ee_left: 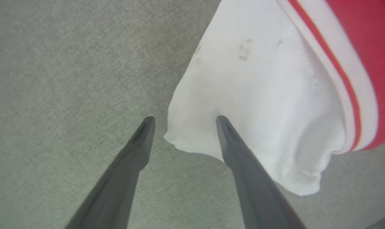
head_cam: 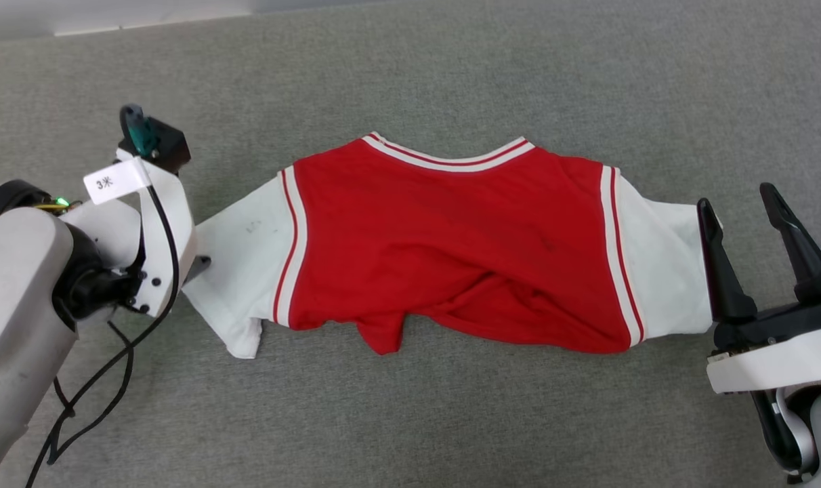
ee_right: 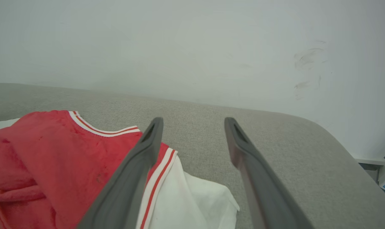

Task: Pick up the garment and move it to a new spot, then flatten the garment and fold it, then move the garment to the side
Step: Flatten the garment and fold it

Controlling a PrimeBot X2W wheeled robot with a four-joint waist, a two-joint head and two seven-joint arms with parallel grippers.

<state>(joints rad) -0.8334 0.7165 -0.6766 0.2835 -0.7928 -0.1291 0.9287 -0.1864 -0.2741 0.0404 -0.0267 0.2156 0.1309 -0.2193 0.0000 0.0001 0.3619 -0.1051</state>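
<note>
The garment [head_cam: 451,237] lies spread across the grey cloth surface [head_cam: 451,420], hem rumpled, a pale wall [ee_right: 192,47] behind. The left gripper [ee_left: 183,119], fingers apart, straddles one white sleeve's corner; the right gripper [head_cam: 735,196], equally wide, sits at the other sleeve's end, both empty. A black cable [head_cam: 112,369] dangles off the left arm.

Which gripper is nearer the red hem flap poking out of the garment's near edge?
Left. The left gripper straddles the sleeve edge nearest the hem flap; the right gripper stands at the opposite sleeve, farther away.
</note>
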